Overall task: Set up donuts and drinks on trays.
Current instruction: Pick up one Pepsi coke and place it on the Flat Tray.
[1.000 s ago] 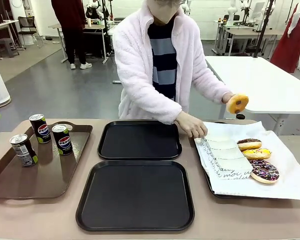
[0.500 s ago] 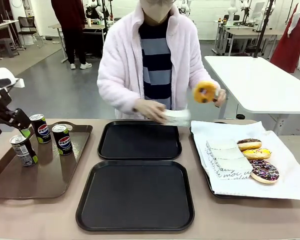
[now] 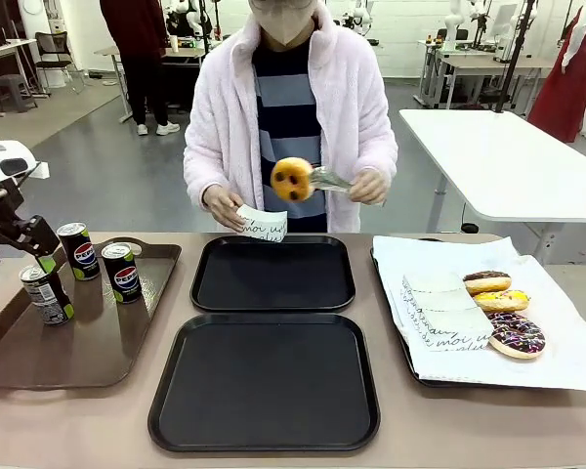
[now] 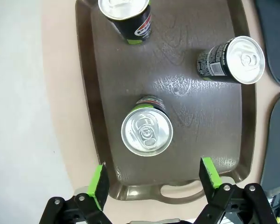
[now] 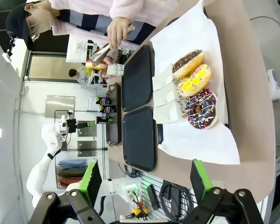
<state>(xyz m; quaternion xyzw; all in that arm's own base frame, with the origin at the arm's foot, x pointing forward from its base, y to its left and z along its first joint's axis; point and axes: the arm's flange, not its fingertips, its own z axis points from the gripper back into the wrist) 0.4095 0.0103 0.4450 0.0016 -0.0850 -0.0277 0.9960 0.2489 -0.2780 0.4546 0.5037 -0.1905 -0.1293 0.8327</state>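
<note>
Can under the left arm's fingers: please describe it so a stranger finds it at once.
Find the brown tray on the robot's left. This can stands nearest the robot, by the left rim; unlike the other two cans, it shows grey print, not a logo.

"PEPSI" on the black cans (image 3: 123, 274); illegible script on paper holders (image 3: 447, 330)

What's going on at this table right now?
The person holds a donut in tongs and a paper holder above the far black tray. The left gripper hovers, fingers open, over a Pepsi can on the brown tray. The right gripper is open and holds nothing. Three donuts sit on the paper-lined tray. The near black tray holds nothing yet.
</note>
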